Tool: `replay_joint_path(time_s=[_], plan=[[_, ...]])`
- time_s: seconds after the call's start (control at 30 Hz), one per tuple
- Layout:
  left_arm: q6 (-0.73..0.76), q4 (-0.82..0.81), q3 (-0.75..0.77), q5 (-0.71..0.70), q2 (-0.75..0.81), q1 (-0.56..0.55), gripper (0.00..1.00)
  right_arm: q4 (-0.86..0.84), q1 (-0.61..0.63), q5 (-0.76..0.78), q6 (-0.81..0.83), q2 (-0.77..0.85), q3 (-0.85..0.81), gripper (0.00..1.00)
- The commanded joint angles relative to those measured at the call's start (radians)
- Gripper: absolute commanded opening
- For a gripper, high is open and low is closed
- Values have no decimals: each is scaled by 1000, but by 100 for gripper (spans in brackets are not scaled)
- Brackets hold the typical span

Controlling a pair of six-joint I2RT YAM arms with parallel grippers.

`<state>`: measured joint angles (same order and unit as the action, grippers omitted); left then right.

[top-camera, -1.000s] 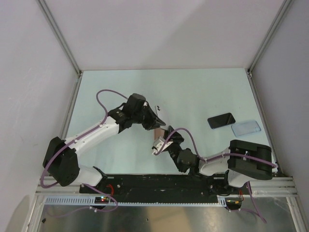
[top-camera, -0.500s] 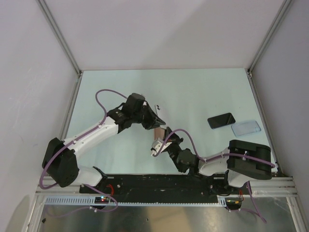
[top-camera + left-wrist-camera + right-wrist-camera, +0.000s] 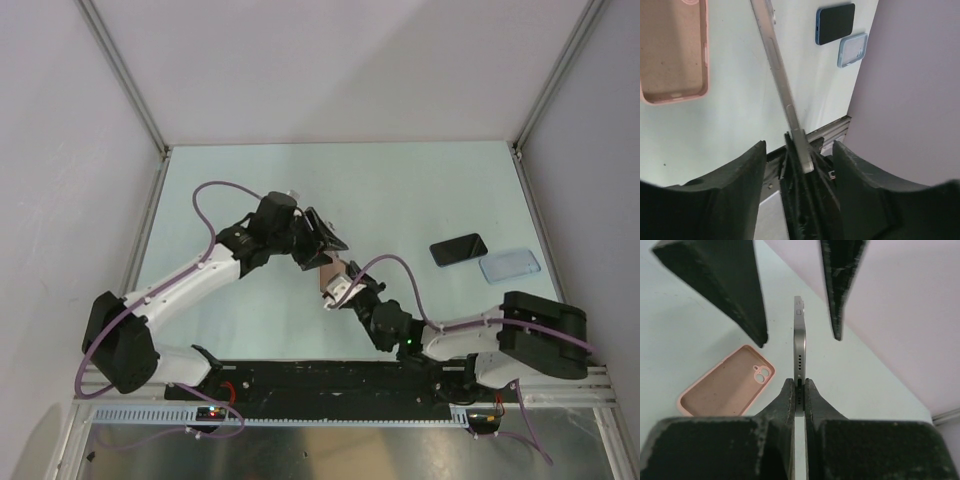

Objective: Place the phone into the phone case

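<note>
Step in hand: mid-air handover, with nothing cased yet.

My right claw [image 3: 799,384] is clenched on the phone [image 3: 799,340], pinching its port end between the pads. The phone hangs edge-on above the table [image 3: 400,190]. My left claw [image 3: 799,147] is spread wide, a finger on either side of the phone with a gap on both sides, gripping nothing.

Next, as I judge it:
- Back the left claw clear.
- Right claw tilts the phone flat and lines it up over the case [image 3: 725,385].
- Seat one end first, then press down. The case will likely slide, so the left claw may have to pin it.

The phone is thin with a silver metal frame. Side buttons and speaker holes show, but neither face is in view. The case is pink and lies flat and open side up, camera cutout visible, apart from the phone.

A dark phone [image 3: 459,249] and a blue case [image 3: 509,264] lie close together on the right side.
</note>
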<state>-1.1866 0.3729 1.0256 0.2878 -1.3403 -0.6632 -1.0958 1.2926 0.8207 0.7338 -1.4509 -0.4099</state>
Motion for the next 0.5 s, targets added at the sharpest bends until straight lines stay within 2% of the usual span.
replay_joint_path(time_s=[0.0,0.1,0.23,0.33,0.47], plan=[[54,-26,37,-41,31,4,65,161,-52,-47,-253,130,-29,0],[88,-25,49,-52,30,18,77,349,-112,-115,-421,212,-42,0],[188,-20,78,-89,27,50,85,575,-239,-212,-650,343,-52,0],[353,-1,110,-161,2,75,85,757,-355,-305,-848,451,-80,0],[657,49,179,-293,-127,77,77,938,-495,-432,-1066,575,-108,0]])
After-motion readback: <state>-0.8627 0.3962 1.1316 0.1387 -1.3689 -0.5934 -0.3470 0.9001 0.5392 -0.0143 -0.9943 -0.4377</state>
